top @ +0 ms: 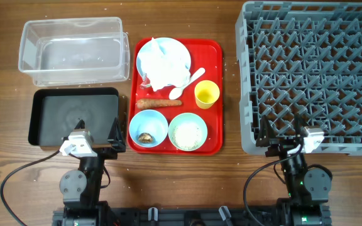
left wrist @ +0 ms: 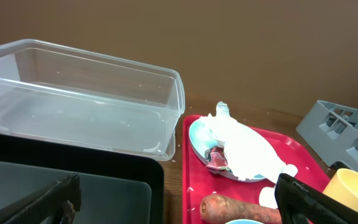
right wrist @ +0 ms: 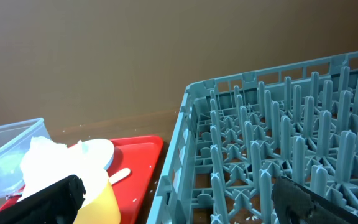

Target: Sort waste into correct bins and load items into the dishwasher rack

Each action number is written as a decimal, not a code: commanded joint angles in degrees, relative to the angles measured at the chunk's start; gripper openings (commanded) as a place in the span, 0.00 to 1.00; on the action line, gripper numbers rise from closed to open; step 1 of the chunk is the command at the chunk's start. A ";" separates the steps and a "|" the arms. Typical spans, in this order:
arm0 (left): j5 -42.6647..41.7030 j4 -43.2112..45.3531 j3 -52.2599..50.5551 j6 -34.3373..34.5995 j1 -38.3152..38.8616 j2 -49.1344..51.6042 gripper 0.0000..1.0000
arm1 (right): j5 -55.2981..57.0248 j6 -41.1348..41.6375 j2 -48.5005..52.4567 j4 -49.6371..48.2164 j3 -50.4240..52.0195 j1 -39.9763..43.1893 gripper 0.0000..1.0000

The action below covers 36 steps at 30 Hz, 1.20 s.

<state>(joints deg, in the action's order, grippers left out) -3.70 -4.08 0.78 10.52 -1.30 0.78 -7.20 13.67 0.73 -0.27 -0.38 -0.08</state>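
On the red serving tray (top: pixel 215 69) lie a pale blue plate (top: pixel 181 51) under crumpled white tissue (top: pixel 163 66), a white spoon (top: pixel 187 83), a yellow cup (top: pixel 207 94), an orange carrot piece (top: pixel 159 103), a blue bowl (top: pixel 156 122) with a brown scrap (top: pixel 146 137), and a blue bowl (top: pixel 188 118) of rice (top: pixel 188 133). The clear tub (top: pixel 73 50) and black tray (top: pixel 74 116) sit left; the grey rack (top: pixel 313 75) sits right. My left gripper (top: pixel 96 139) is open at the black tray's near edge. My right gripper (top: pixel 286 139) is open at the rack's near edge. Both are empty.
In the left wrist view the open fingers (left wrist: pixel 179 208) frame the black tray (left wrist: pixel 73 180) and carrot (left wrist: pixel 235 208). In the right wrist view the fingers (right wrist: pixel 182 208) frame the cup (right wrist: pixel 101 199) and rack (right wrist: pixel 278 124). Rice grains are scattered on the red tray.
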 commanded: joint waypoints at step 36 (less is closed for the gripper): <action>-2.43 3.74 -0.42 -0.90 -0.44 -0.61 1.00 | -2.27 12.00 -0.15 -8.22 0.04 0.00 1.00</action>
<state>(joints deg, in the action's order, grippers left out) -3.75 -1.54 0.69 10.52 -1.30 0.78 -5.02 22.20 0.78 -4.16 -0.34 -0.08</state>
